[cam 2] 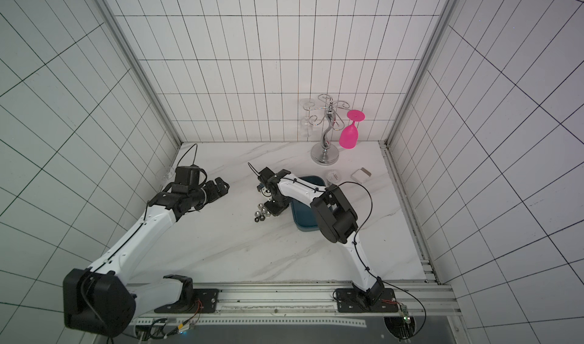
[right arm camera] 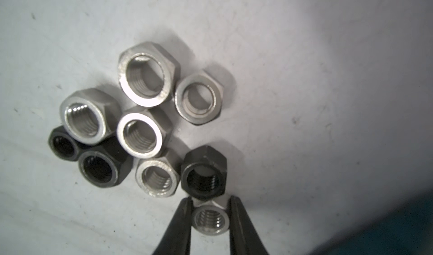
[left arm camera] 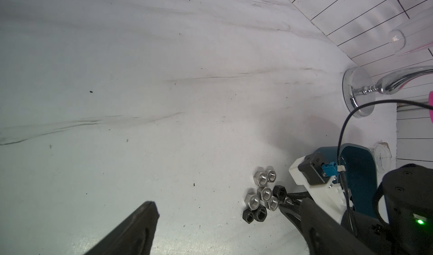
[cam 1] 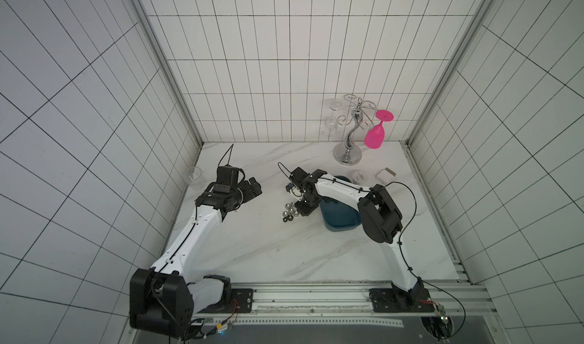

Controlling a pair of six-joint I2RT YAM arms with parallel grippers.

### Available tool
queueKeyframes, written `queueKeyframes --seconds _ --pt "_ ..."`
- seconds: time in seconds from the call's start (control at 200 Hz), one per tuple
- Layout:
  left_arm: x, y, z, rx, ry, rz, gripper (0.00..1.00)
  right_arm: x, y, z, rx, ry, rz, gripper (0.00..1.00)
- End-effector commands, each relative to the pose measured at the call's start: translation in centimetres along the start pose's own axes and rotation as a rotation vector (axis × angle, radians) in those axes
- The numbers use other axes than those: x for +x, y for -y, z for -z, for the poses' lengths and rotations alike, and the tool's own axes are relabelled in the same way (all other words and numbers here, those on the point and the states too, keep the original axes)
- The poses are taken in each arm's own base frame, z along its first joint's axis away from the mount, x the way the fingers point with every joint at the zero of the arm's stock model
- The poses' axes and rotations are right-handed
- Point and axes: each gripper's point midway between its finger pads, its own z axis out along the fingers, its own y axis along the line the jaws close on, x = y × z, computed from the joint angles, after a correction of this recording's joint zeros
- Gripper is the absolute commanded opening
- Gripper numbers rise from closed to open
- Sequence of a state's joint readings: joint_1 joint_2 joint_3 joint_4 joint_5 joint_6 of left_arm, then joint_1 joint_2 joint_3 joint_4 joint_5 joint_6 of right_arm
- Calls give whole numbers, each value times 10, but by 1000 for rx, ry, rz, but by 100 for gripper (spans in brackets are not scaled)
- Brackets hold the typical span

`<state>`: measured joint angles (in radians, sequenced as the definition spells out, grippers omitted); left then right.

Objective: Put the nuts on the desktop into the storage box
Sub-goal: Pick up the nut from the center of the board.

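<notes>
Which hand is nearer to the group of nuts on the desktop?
Right. The right hand is at the edge of the nuts, its fingers gripping a silver nut; the left hand hangs apart from them over bare desktop.

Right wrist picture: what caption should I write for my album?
The right gripper pinches one silver nut beside eight more nuts on the white desktop.

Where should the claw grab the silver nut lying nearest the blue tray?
Probably across two opposite outer sides of the silver nut, descending from above: it lies flat, hole up, with the black nut touching one side, so only its free sides are reachable, where the right gripper pinches it.
</notes>
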<state>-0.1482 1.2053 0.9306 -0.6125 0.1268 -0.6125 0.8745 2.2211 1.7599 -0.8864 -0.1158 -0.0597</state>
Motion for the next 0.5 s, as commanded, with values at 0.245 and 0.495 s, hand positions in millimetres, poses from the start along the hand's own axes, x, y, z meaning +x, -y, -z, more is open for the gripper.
queueKeyframes --seconds 0.245,0.495 --pt "1 13 5 77 -7 -6 98 -29 16 125 19 308 -148 17" --pt "11 40 1 145 -10 -55 98 43 100 132 87 250 -503 17"
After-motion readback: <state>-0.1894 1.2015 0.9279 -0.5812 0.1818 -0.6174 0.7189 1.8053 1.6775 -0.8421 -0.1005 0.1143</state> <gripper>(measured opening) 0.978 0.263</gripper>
